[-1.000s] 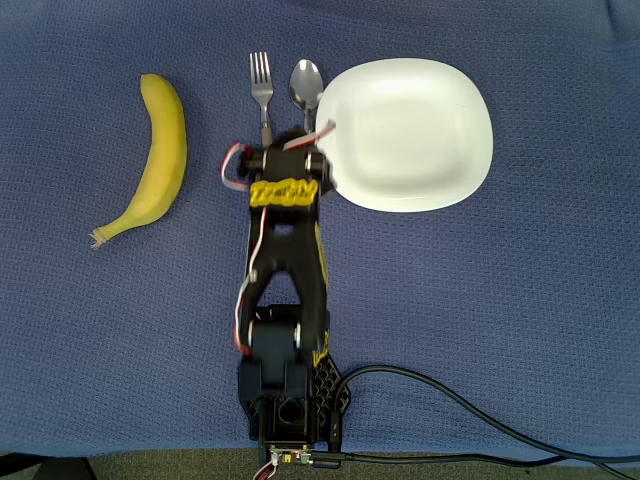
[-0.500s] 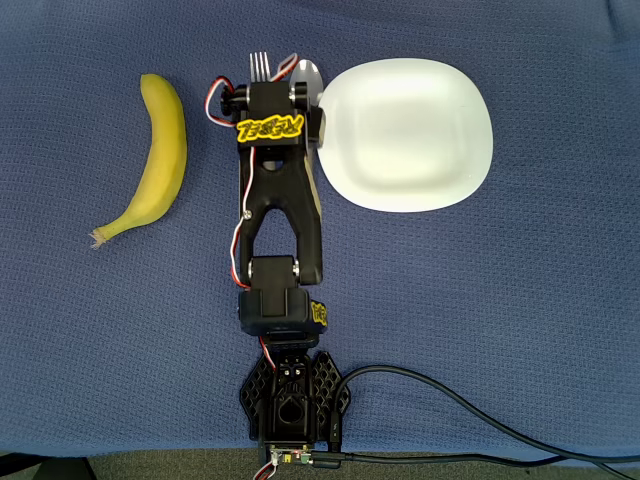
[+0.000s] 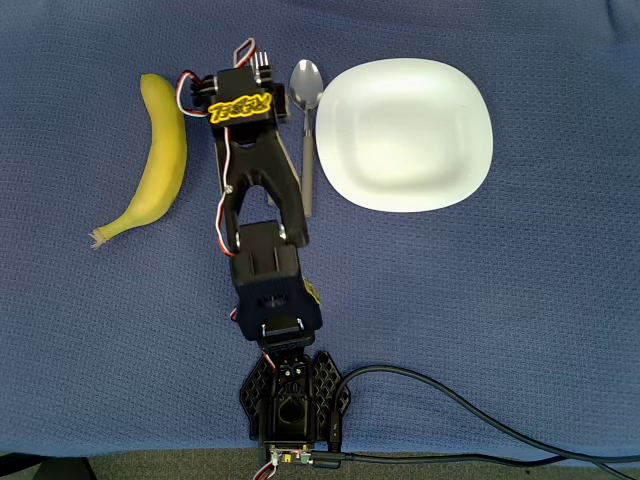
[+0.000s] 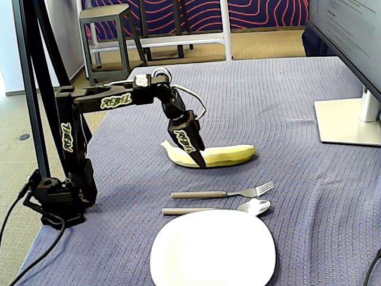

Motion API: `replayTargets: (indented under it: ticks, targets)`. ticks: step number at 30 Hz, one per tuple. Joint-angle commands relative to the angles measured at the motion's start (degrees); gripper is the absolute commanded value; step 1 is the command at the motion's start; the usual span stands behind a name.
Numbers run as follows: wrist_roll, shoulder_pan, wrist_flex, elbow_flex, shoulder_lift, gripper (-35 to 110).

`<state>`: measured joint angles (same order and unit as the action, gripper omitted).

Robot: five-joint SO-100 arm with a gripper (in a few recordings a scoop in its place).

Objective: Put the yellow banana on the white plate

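In the fixed view the white plate (image 4: 213, 249) lies nearest the camera on the blue-cloth tabletop (image 4: 309, 173), bare and glossy; just beyond its far rim lie a spoon (image 4: 217, 209) and then a fork (image 4: 223, 192), side by side with their handles pointing left. Behind them the yellow banana (image 4: 221, 155) lies flat on the cloth, its curve bowed toward the camera; the black arm (image 4: 113, 100) reaches in from its base at the left and bends down so that the fingers (image 4: 195, 154) hang in front of the banana's left half (whether the tip touches the fruit cannot be told from this angle). Whether the fingers are parted or pressed together cannot be made out either; nothing is seen gripped in them. Farther off, a monitor stand (image 4: 348, 122) sits at the right edge of the tabletop, and a stool (image 4: 110, 24) stands on the floor beyond.

From the overhead view the banana (image 3: 160, 160) lies well to the left of the plate (image 3: 405, 135), with the arm's wrist (image 3: 238, 105) just to its right, between fruit and spoon (image 3: 306, 120); the wrist covers most of the fork (image 3: 262, 62), and the banana rests on the cloth, apart from the plate.
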<state>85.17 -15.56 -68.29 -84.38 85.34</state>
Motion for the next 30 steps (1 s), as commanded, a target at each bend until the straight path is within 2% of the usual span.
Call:
replayTargets:
  ticks: [1,13,30]
  targets:
    - [1.23,-3.08,1.41,5.19,-1.14,29]
    - [-7.12,-11.95,-5.80,18.54,-6.24,34]
    - [-16.26,-17.23,-8.00,7.38,-3.60,33]
